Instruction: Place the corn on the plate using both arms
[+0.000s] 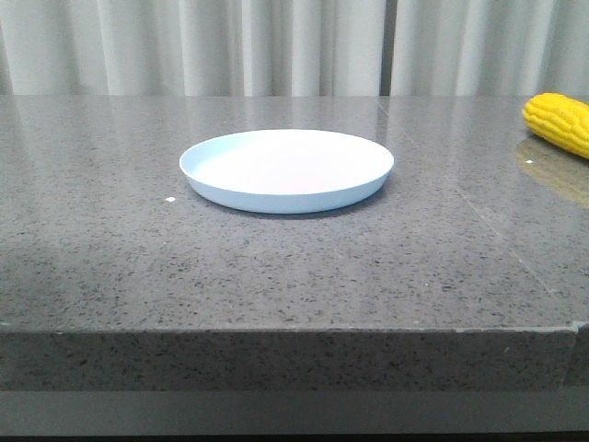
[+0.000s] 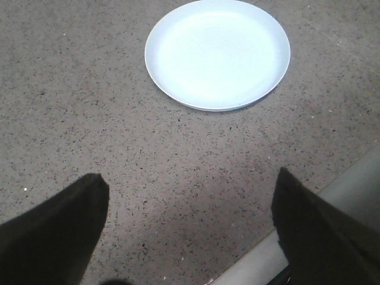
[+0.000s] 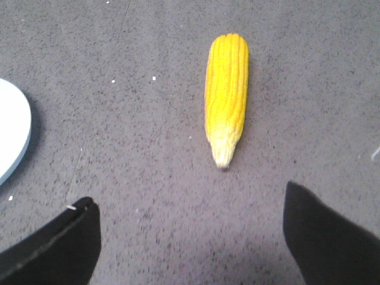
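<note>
The pale blue-white plate (image 1: 286, 169) sits empty on the grey stone table, near the middle. It also shows in the left wrist view (image 2: 218, 53), and its rim shows in the right wrist view (image 3: 13, 133). The yellow corn (image 1: 559, 122) lies on the table at the far right, cut by the frame edge. In the right wrist view the corn (image 3: 225, 95) lies ahead of the fingers, its pale tip toward them. My right gripper (image 3: 189, 228) is open and empty, short of the corn. My left gripper (image 2: 190, 208) is open and empty, near the table's front edge, short of the plate.
The grey speckled table (image 1: 276, 267) has a front edge (image 1: 276, 331) close to the camera. White curtains (image 1: 294, 46) hang behind the table. A seam (image 1: 460, 184) runs across the table top right of the plate.
</note>
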`<control>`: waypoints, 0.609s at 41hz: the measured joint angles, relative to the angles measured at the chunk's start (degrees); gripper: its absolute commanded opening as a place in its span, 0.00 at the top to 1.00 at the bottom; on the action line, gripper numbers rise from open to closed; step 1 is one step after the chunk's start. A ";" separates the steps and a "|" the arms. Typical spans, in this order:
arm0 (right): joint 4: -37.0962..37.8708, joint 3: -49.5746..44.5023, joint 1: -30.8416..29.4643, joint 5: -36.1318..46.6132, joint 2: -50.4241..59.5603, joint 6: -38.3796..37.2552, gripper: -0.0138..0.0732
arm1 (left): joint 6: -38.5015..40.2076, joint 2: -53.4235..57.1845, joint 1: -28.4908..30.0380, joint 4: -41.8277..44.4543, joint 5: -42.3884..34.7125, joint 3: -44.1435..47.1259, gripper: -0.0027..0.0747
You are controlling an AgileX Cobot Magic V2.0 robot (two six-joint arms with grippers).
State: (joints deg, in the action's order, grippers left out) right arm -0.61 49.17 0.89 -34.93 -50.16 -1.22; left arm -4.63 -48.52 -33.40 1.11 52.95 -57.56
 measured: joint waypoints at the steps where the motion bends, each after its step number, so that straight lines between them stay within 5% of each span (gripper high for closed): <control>1: 0.61 1.25 0.00 -0.38 -1.01 0.00 0.10 | 0.00 0.00 0.00 0.00 0.00 0.00 0.25; 25: 9.86 23.31 -1.63 -4.77 -30.03 -1.85 0.10 | 0.00 0.00 0.00 0.00 -0.33 0.00 0.25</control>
State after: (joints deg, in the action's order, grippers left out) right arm 9.25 72.48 -0.75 -39.70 -80.19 -3.08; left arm -4.63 -48.52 -33.40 1.11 52.62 -57.56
